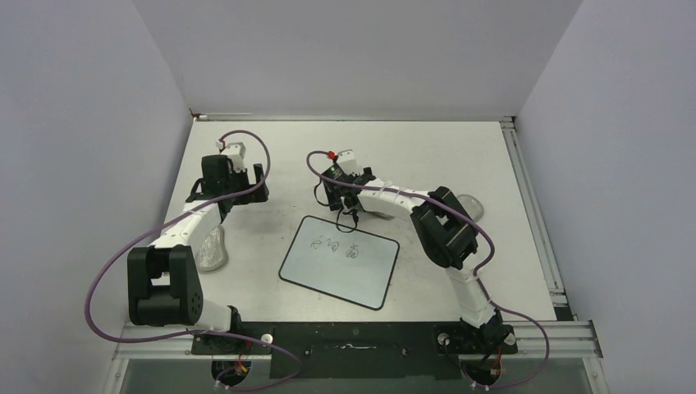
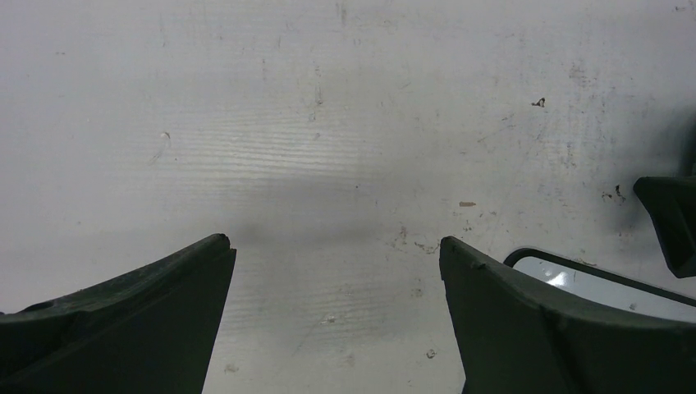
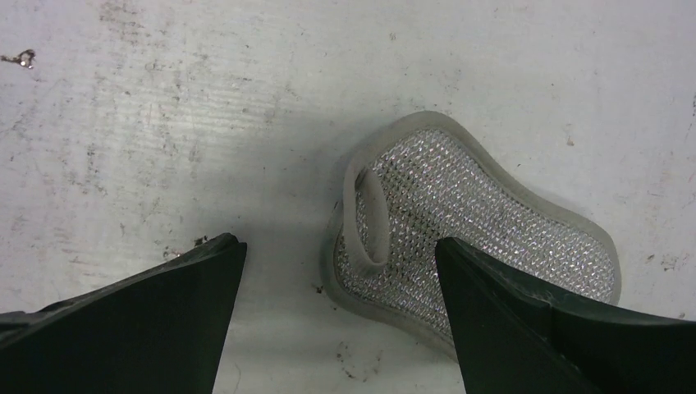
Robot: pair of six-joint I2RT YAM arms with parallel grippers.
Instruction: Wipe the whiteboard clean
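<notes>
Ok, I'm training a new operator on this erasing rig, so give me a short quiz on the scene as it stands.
1. True or false: the whiteboard is wiped clean.
2. The right gripper hangs over: A) the whiteboard B) the mesh pad C) neither.
3. How do the left gripper's jaws stand?

Key: 1 false, it bears scribbles; 2 B; 3 open, with nothing between them.
</notes>
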